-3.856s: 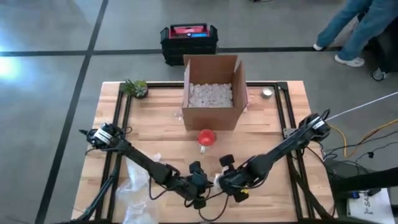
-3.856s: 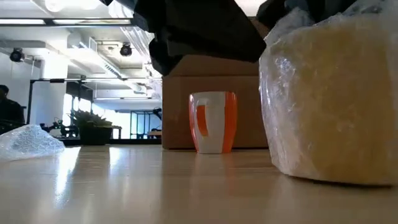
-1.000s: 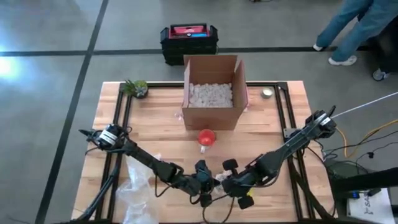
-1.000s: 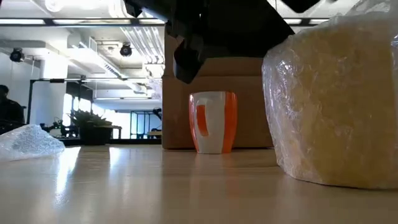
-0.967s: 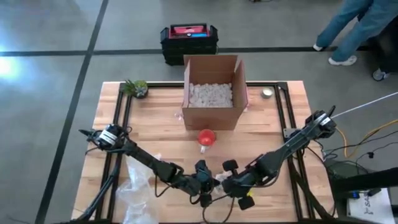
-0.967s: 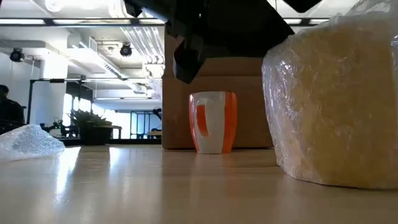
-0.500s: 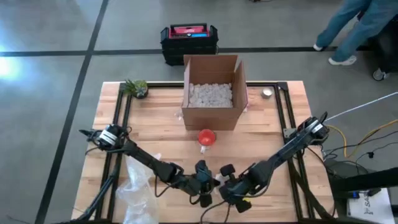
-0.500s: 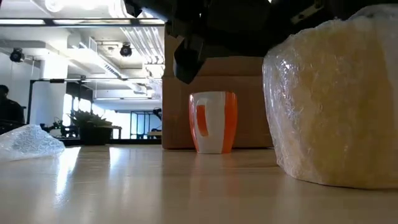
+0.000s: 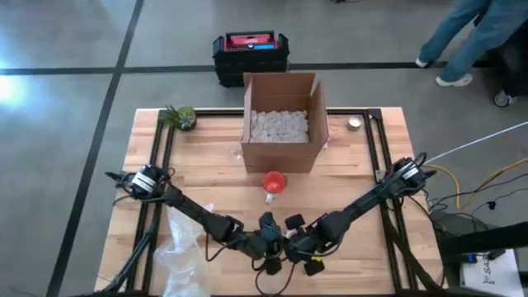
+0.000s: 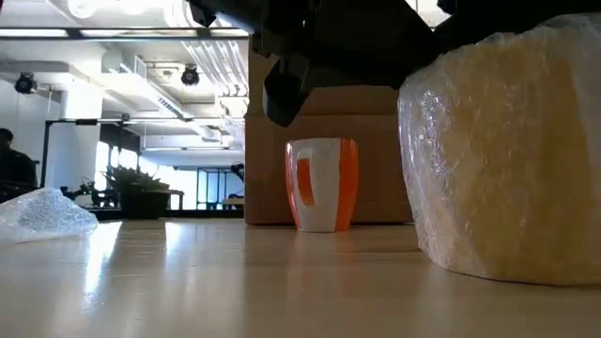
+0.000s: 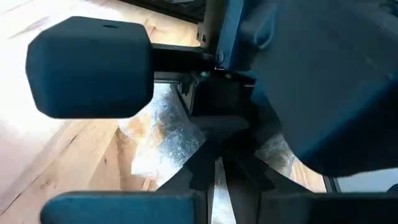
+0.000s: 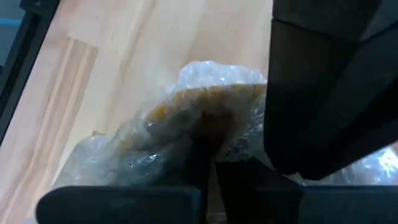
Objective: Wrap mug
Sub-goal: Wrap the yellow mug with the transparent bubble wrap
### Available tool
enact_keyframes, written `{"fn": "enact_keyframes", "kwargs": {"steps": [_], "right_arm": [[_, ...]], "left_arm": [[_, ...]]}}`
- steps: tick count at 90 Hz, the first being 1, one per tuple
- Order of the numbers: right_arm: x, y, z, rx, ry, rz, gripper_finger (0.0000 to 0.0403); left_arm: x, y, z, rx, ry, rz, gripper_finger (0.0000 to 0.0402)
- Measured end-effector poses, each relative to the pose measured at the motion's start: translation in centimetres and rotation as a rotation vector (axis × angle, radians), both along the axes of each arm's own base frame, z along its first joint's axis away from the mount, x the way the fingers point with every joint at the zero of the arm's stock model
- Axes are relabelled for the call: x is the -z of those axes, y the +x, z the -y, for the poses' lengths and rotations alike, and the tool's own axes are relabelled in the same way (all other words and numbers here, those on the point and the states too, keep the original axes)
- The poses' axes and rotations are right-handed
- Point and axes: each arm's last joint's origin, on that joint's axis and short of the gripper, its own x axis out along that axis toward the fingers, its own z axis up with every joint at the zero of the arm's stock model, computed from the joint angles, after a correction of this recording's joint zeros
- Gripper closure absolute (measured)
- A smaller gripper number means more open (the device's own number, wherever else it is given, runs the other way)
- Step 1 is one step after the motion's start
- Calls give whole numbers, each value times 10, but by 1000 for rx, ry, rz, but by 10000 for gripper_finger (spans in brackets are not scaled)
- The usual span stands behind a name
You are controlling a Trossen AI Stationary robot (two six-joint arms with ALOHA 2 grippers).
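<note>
Room: a grey concrete floor is seen around the table (image 9: 206, 148); ceiling lights and glass walls are seen in the low view; a person's legs (image 9: 470, 37) are seen at the far right corner.
Table: a pale wooden top with a black frame is seen, bearing everything below.
Cardboard box (image 9: 280, 122): it is placed open at the far middle, and is filled with white packing pieces.
Loose bubble wrap (image 9: 177, 252): it is heaped at the near left edge.
Black crate (image 9: 250, 56): it is set on the floor behind the table.
Wrapped bundle (image 10: 502, 160): a yellowish thing in bubble wrap is seen resting at the near edge, under both grippers.
Mug (image 9: 273, 183): orange and white, it is stood upright and unwrapped just in front of the box, beyond the grippers.
Plant (image 9: 180, 116): it is placed at the far left corner.
Left gripper (image 9: 269, 247): it is lowered over the bundle; whether it is closed cannot be told.
Right gripper (image 9: 295, 245): it is set just beside the left one; its grip cannot be told.
</note>
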Motion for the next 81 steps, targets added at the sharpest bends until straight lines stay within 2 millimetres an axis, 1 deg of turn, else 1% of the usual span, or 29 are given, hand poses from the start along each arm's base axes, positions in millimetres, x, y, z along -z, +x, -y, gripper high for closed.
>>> {"fn": "enact_keyframes", "kwargs": {"steps": [13, 28, 35, 41, 46, 52, 57, 81], "right_arm": [[-20, -6, 3, 8, 23, 26, 389], [-60, -20, 8, 10, 63, 85, 389], [-75, -27, 12, 8, 68, 102, 389], [-85, -31, 16, 25, 48, 125, 389], [-90, -31, 19, 54, 9, 178, 389], [-89, -29, 23, 82, -42, 215, 389], [-82, -25, 23, 88, -48, 222, 389], [-30, -11, 14, 56, -50, 104, 389]], "left_arm": [[0, 0, 0, 2, 2, 2, 381], [0, 0, 0, 4, 2, 1, 381], [0, 0, 0, 4, 2, 1, 381], [0, 0, 0, 4, 2, 0, 381], [0, 0, 1, 5, 2, 0, 381], [0, 0, 0, 5, 1, 1, 381], [0, 0, 1, 6, 1, 1, 381], [0, 0, 0, 5, 2, 1, 381]]}}
